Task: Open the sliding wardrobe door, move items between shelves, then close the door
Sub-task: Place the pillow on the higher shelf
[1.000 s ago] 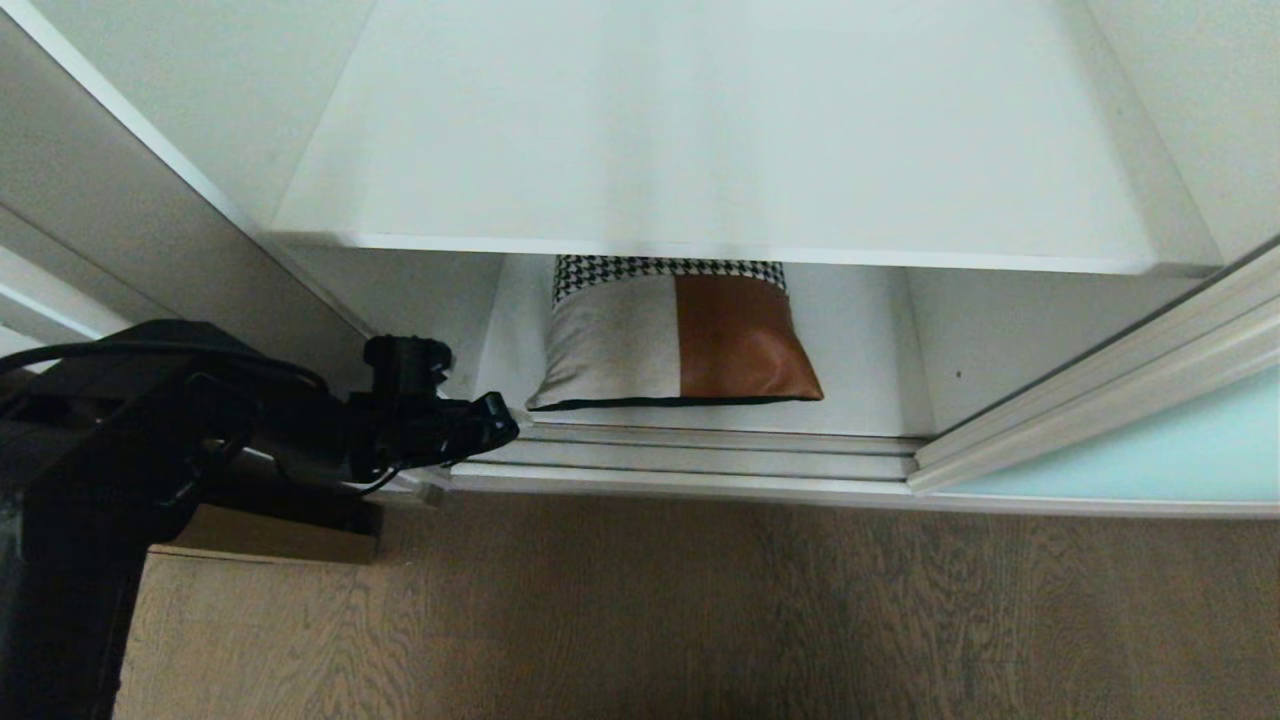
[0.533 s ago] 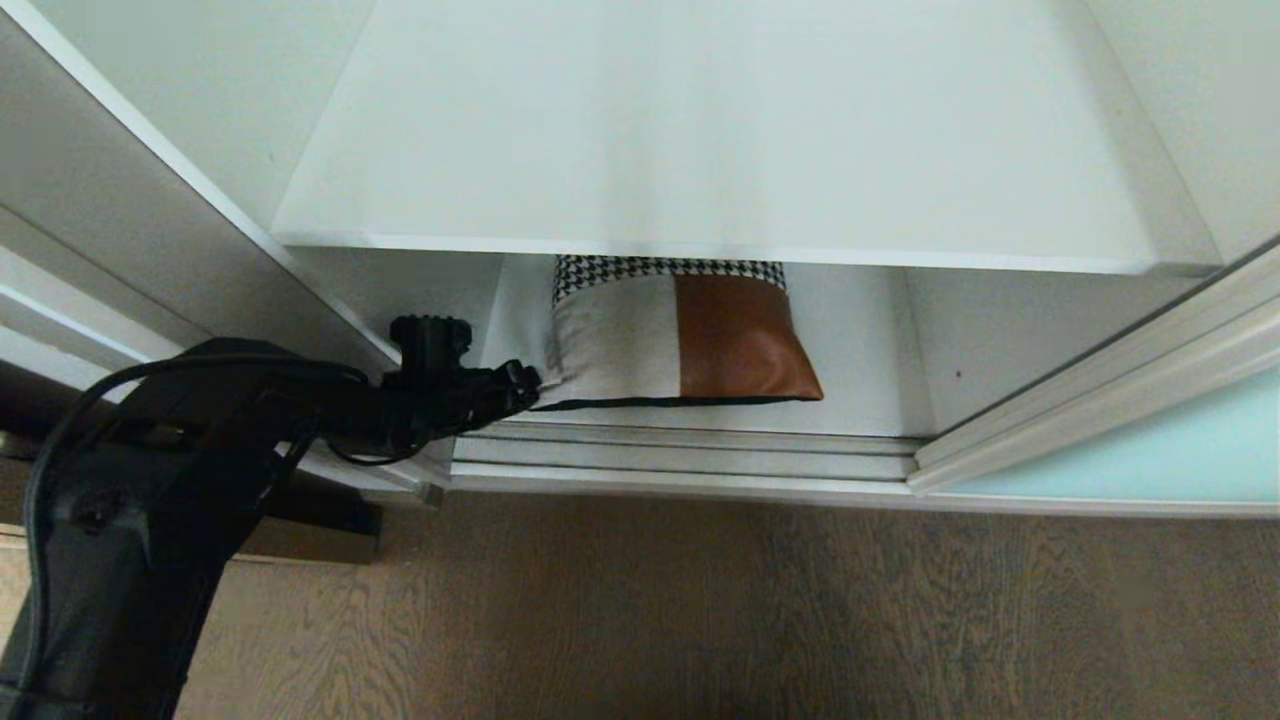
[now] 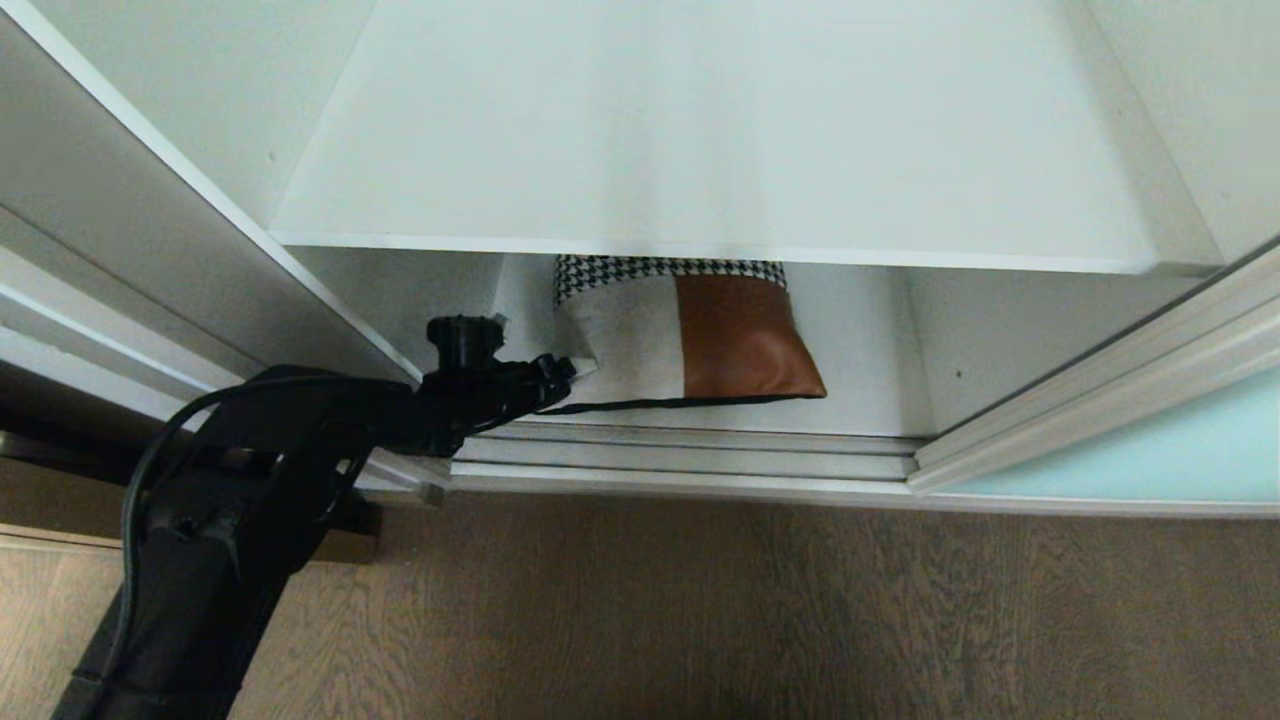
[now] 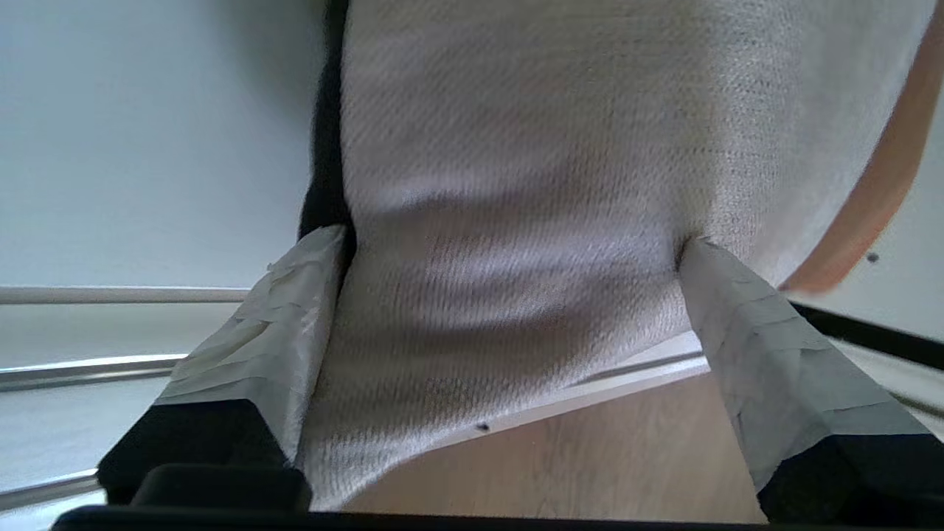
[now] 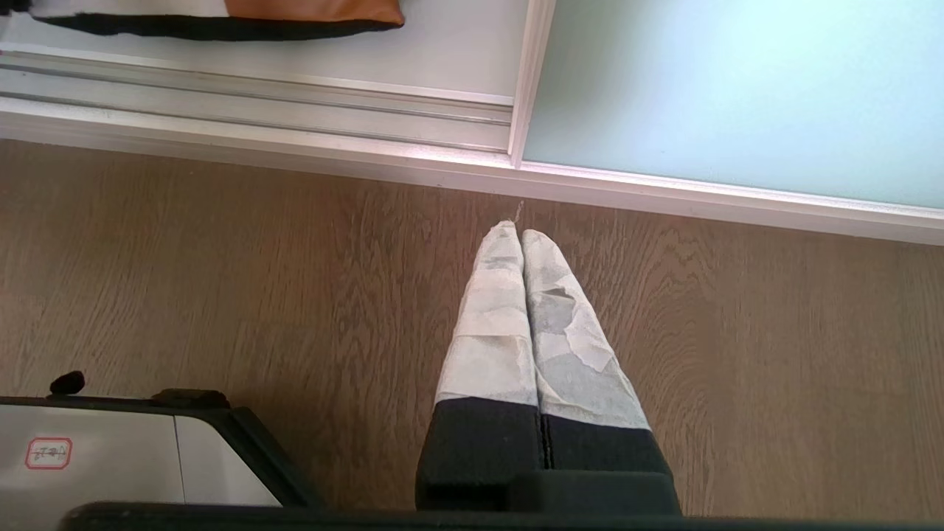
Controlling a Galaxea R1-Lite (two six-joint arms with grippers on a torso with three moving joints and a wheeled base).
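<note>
Where the sliding wardrobe door (image 3: 1130, 455) stands pushed to the right, the white interior is exposed: an upper shelf (image 3: 700, 140) spans the opening, and the cushion (image 3: 720, 335) sits on the lower shelf (image 3: 870, 400) beneath it, leaning toward the back, just behind the silver floor track (image 3: 680, 455).

Left gripper (image 3: 560, 372): positioned at the cushion's beige-grey corner, arm reaching in from the left. Its fingers are spread wide, one on each side of that corner. The left wrist view shows the taped fingers (image 4: 280, 324) flanking the woven beige fabric (image 4: 516, 184), both tips touching it; no squeeze is evident.

Right gripper (image 5: 522, 243): parked over the wood-grain floor (image 5: 221, 280), outside the head view. Its taped fingers are pressed together with nothing between them.

Markings: the only label visible is a small red-outlined sticker (image 5: 49, 453) on a white housing (image 5: 110, 464) in the right wrist view; its characters cannot be read.

View differences:
- Head view only: the cushion's black-and-white houndstooth strip (image 3: 670, 268) and the rust-brown patch (image 3: 745, 335) in full.
- Left wrist view only: the fabric weave, finger contact.
- Right wrist view only: the door's frosted blue-green glass (image 5: 737, 88) at close range, its frame meeting the track.
</note>
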